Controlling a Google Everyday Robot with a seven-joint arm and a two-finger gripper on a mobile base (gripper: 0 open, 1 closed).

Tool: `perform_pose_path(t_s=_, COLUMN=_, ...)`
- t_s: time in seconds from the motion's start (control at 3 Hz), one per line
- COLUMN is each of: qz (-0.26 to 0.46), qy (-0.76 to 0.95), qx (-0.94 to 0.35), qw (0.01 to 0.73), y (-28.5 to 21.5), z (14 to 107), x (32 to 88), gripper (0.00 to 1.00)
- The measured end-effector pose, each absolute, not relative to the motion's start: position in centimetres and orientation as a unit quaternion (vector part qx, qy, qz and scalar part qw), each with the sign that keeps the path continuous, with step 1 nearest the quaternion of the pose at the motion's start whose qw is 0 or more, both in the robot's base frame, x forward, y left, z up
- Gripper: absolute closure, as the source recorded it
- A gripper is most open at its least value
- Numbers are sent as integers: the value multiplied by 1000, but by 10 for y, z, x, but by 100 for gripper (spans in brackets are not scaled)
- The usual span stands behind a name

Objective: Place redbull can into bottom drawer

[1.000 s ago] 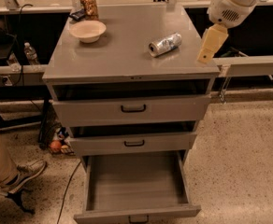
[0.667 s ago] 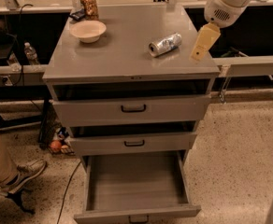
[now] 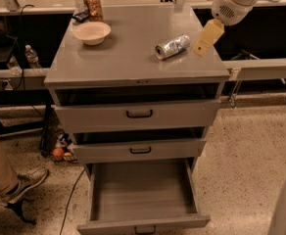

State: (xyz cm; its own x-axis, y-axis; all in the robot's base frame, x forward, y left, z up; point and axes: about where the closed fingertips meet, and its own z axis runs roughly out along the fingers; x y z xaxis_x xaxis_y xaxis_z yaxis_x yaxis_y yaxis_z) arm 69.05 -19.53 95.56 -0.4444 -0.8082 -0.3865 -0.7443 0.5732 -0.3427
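Observation:
The redbull can [image 3: 172, 46], shiny silver, lies on its side on the grey cabinet top [image 3: 133, 58], right of the middle. My gripper [image 3: 205, 41], with a tan finger pointing down, hangs from the white arm just to the right of the can, above the top's right edge, apart from the can. The bottom drawer [image 3: 142, 192] is pulled out wide and its tray holds nothing.
A tan bowl [image 3: 91, 32] and a brownish jar [image 3: 93, 5] stand at the top's back left. The two upper drawers [image 3: 139, 114] with black handles are slightly ajar. A person's leg and shoe [image 3: 15, 182] are at the lower left.
My gripper has moved left and a little down, closer to the can. The can and the drawers have not moved.

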Motion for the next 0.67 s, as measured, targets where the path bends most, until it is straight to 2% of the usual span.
perform_pose_path(t_s=0.33, qz=-77, qy=873, qx=-378, qw=299, y=-200, z=966, x=722, gripper=0)
perform_pose_path(t_s=0.67, qz=-53, qy=894, qx=-287, qw=339, y=-199, z=968, x=755, gripper=0)
